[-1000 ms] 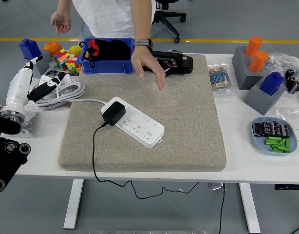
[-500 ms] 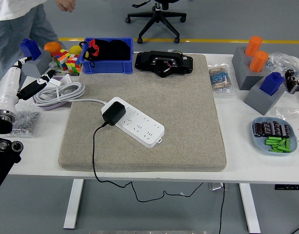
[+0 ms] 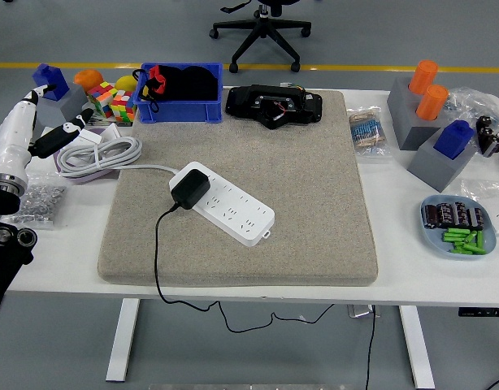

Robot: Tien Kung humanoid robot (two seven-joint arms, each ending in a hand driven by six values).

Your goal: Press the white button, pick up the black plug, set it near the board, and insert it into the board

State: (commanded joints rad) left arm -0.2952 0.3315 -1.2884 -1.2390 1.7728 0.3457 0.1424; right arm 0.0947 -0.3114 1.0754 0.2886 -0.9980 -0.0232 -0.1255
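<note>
Around: blue bin (image 3: 181, 104) at 12 o'clock of strip (image 3: 226, 203).
Plug (image 3: 188, 188): seated in strip.
Left hand (image 3: 40, 130): 9 o'clock of plug, well apart, fingers loose, empty.

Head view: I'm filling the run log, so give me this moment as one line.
black plug: seated on white power strip | left robot hand: at table's left edge, off the mat | right arm: out of view
</note>
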